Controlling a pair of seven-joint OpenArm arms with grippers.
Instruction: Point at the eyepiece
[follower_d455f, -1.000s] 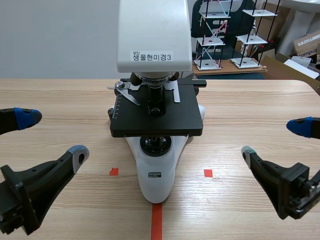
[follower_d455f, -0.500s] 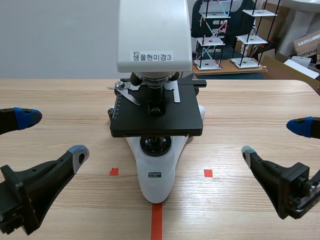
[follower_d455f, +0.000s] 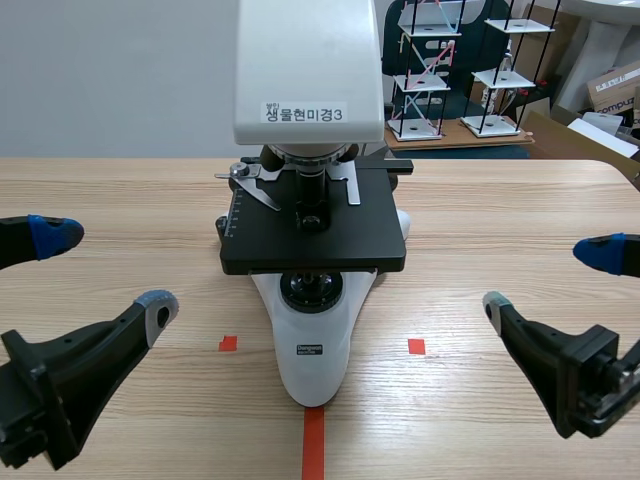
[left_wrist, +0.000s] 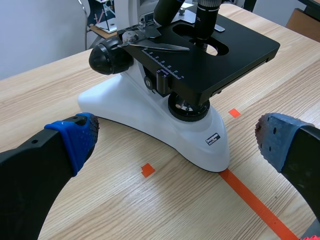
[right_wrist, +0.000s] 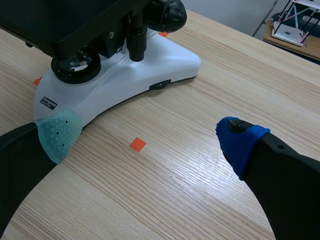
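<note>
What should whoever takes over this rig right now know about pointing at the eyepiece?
Left end effector: open, empty, low over the table on the left of the microscope.
Right end effector: open, empty, low on the microscope's right.
The microscope stands mid-table, base toward the robot. Its white head runs out of the scene view's top, so the eyepiece shows in no view.
Done: nothing; neither end effector is near the head.
Left: raise one arm, find the eyepiece, probably up on the head, and point at it.
</note>
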